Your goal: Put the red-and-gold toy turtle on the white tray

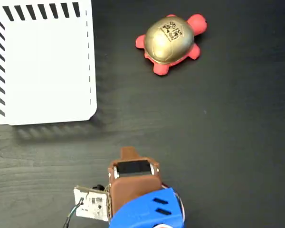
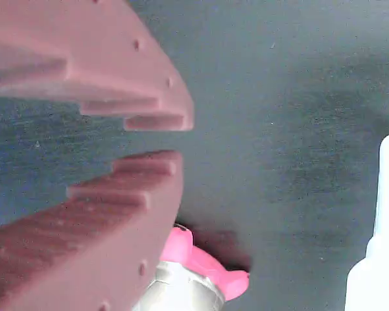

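Overhead, in the fixed view, the red-and-gold toy turtle sat on the dark table at the far side, right of centre, gold shell up with a black printed mark on top, red head pointing to the far right. The white tray lay at the far left, black diagonal stripes along its far and left edges, a dashed line down its right edge. Turtle and tray were well apart, bare table between. The arm, brown with a blue part, stood at the near edge, well apart from both. In the wrist view the gripper filled the left side, its ridged tips nearly touching, a narrow gap between, nothing held. The turtle's red foot and gold shell edge showed at the bottom, a strip of tray at the right.
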### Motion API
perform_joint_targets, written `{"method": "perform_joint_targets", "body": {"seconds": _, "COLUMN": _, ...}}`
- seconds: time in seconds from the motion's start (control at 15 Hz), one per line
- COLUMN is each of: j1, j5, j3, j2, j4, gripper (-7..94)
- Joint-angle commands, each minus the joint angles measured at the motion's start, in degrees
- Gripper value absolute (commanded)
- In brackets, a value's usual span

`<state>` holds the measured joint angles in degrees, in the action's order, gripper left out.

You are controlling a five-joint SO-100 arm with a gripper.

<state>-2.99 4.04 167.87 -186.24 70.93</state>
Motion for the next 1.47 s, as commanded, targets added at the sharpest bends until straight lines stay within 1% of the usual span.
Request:
{"method": "perform_joint_targets", "body": {"seconds": 0.0, "j1": -0.7, "j5": 0.79, "j3": -0.35, "j2": 0.09, "j4": 0.44, "gripper": 0}}
{"method": "perform_joint_targets", "body": {"seconds": 0.33, "j1": -1.58, "j5": 0.09, "j3": -0.35, "j2": 0.09, "j4": 0.44, "gripper": 0}}
{"method": "perform_joint_targets", "body": {"seconds": 0.4, "j1": -1.58, "j5": 0.97, "j3": -0.35, "j2": 1.23, "j4": -1.41, "gripper": 0}}
{"method": "perform_joint_targets", "body": {"seconds": 0.47, "j1": -0.97, "j5": 0.09, "j3": -0.35, "j2": 4.66, "j4": -5.71, "gripper": 0}}
{"method": "perform_joint_targets", "body": {"seconds": 0.53, "j1": 0.09, "j5": -2.29, "j3": -1.32, "j2": 9.23, "j4": -9.93, "gripper": 0}}
{"method": "perform_joint_targets", "body": {"seconds": 0.67, "j1": 1.67, "j5": -8.96, "j3": -7.21, "j2": 18.98, "j4": -11.87, "gripper": 0}}
{"method": "perform_joint_targets", "body": {"seconds": 0.87, "j1": 5.45, "j5": -18.11, "j3": -16.87, "j2": 34.19, "j4": -11.95, "gripper": 0}}
{"method": "perform_joint_targets", "body": {"seconds": 1.13, "j1": 11.25, "j5": -30.32, "j3": -36.74, "j2": 55.72, "j4": -9.84, "gripper": 0}}
{"method": "perform_joint_targets", "body": {"seconds": 1.2, "j1": 11.69, "j5": -32.43, "j3": -42.71, "j2": 61.08, "j4": -8.44, "gripper": 0}}
{"method": "perform_joint_targets", "body": {"seconds": 1.33, "j1": 11.69, "j5": -36.21, "j3": -54.32, "j2": 71.46, "j4": -2.9, "gripper": 0}}
{"method": "perform_joint_targets", "body": {"seconds": 1.4, "j1": 11.6, "j5": -37.88, "j3": -59.24, "j2": 76.2, "j4": -1.76, "gripper": 0}}
